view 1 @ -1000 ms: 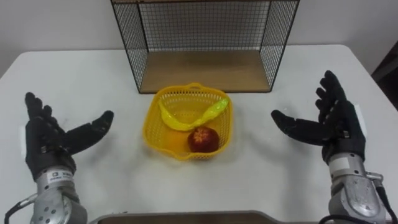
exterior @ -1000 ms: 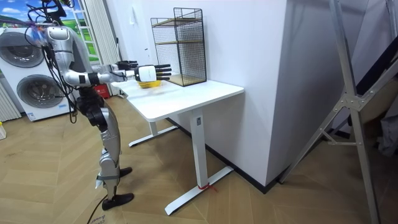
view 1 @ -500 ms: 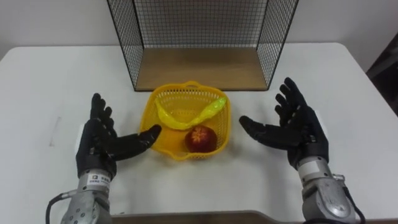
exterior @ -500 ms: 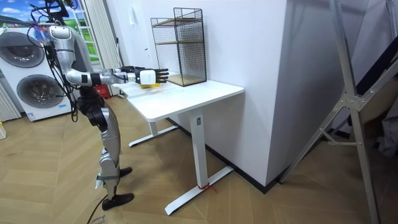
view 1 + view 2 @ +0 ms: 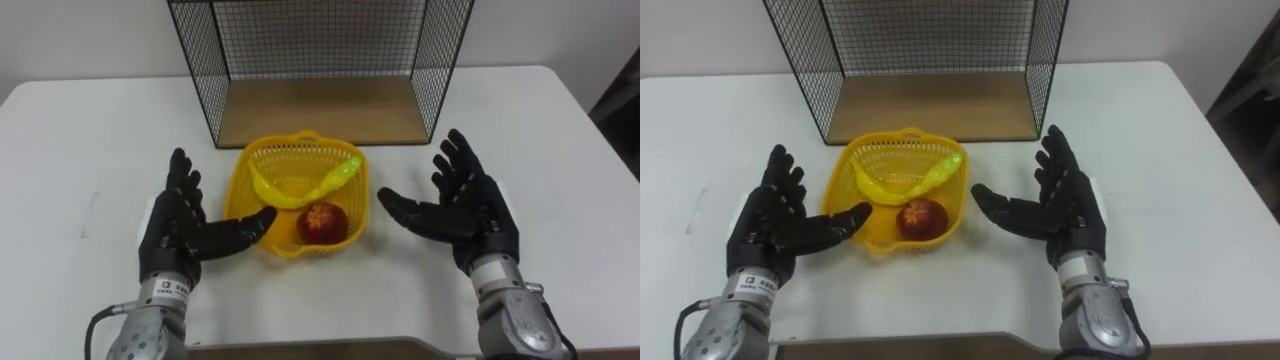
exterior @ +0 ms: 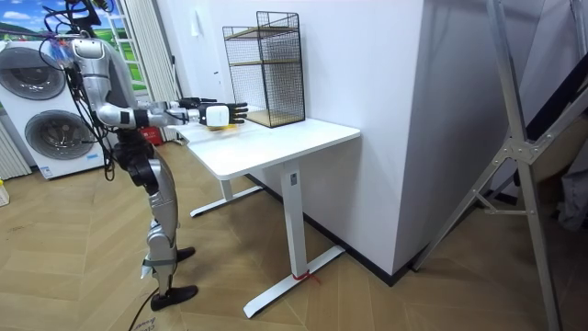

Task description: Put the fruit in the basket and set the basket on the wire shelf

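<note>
You are holding both hands out over the table (image 5: pixel 90 130), palms facing each other, with the basket (image 5: pixel 290 160) sitting between them. The left hand (image 5: pixel 175 235) is spreading its fingers straight and apart, gripping nothing. Its thumb is pointing toward the basket, and the tip is lying right at the basket's near left wall, though the views are not showing whether it is touching. The right hand (image 5: pixel 475 215) is doing the same on the other side, fingers fanned, straight and empty. Its thumb tip is sitting just beside the basket's right wall, with a sliver of table showing between them.

The basket is standing upright on the table, level with both thumbs. Inside it the banana (image 5: pixel 330 183) is lying curved across the middle, one end rising toward the rim on the right thumb's side. The apple (image 5: pixel 322 222) is sitting against the near wall, between the two thumb tips.

The shelf (image 5: pixel 320 110) is standing beyond all the fingertips, just behind the basket, its open front facing you.

In the room view the robot is standing upright at the table's end, on the room view's left, with both arms reaching forward over the top.
</note>
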Motion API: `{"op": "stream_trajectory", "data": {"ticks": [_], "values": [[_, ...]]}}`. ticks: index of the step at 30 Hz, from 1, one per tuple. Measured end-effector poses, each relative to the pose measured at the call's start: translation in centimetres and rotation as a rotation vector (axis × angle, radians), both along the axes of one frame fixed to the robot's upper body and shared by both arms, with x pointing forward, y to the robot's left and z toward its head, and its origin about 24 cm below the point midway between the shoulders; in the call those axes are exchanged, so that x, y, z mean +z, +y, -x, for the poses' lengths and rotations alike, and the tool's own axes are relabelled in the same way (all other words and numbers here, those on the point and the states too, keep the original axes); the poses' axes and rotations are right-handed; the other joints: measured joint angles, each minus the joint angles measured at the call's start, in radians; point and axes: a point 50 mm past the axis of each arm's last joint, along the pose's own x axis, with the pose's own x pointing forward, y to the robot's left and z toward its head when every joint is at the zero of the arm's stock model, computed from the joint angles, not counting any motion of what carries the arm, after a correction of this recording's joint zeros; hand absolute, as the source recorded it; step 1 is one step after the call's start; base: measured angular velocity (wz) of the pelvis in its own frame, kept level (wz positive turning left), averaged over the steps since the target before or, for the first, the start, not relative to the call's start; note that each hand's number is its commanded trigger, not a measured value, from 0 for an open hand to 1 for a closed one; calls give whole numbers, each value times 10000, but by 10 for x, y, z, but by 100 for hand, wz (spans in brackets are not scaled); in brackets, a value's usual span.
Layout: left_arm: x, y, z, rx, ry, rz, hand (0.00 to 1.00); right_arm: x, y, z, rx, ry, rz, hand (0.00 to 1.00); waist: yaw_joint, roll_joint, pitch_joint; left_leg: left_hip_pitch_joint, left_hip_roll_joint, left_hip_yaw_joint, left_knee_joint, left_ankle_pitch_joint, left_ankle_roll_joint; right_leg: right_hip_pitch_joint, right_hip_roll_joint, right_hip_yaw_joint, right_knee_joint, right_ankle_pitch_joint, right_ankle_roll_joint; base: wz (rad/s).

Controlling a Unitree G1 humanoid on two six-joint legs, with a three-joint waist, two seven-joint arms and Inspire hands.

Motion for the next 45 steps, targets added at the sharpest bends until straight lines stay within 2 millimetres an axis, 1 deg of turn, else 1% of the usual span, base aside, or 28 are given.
{"op": "stream_trajectory", "data": {"ticks": [4,10,13,19,22,27,29,31,37,39,41,45], "values": [[0,-2,0,-249,-55,6,0,-2,2,0,223,27,-88,0,9,-6,-5,23,1,16,6,1,1,18,-1,36,-4,0,0,0],[-3,-4,0,-436,51,56,0,-15,4,3,290,632,-226,0,-8,2,-4,-11,16,29,25,0,1,-18,3,42,15,1,-1,0],[-5,-5,1,-605,168,70,0,-16,5,3,319,635,-292,0,-5,15,-17,-104,21,22,51,0,1,-131,4,33,80,2,-3,0],[-6,-22,2,-1479,126,355,0,-13,23,-3,1037,458,-724,0,-36,17,-13,-98,25,30,70,1,2,-176,4,60,146,2,-3,0],[-8,-28,2,-1774,182,496,0,-15,29,-3,1317,496,-998,0,-36,16,-11,-96,25,31,69,1,2,-173,4,69,146,2,-3,0],[-15,-34,2,-2006,440,652,0,-16,35,-2,1757,514,-1078,0,-51,14,0,-96,27,36,53,1,2,-174,4,73,146,2,-3,0],[-19,-35,3,-2084,611,674,0,-16,37,-2,1928,473,-1121,0,-87,2,18,-98,28,39,51,1,2,-178,4,77,146,2,-3,0],[-19,-36,3,-2114,604,693,0,-16,37,-2,1931,468,-1152,0,-92,-13,33,-100,28,40,47,1,2,-180,5,78,146,2,-3,0],[-19,-36,2,-2195,567,924,0,-16,40,-2,2133,415,-1220,0,-89,-4,42,-99,28,46,45,1,2,-177,6,82,139,2,-3,0],[-18,-38,1,-2214,520,1043,0,-17,40,-2,2138,449,-1262,0,-95,-4,75,-106,29,45,42,1,2,-185,6,75,140,2,-3,0],[-17,-41,-1,-2185,471,1247,0,-21,42,-2,2165,615,-1293,0,-129,-7,77,-152,32,45,45,0,1,-219,8,74,142,2,-3,0],[-16,-42,-2,-2183,420,1311,0,-19,44,-6,2229,498,-1320,0,-270,-18,72,-268,33,42,70,1,2,-286,8,77,157,2,-3,0]]}}
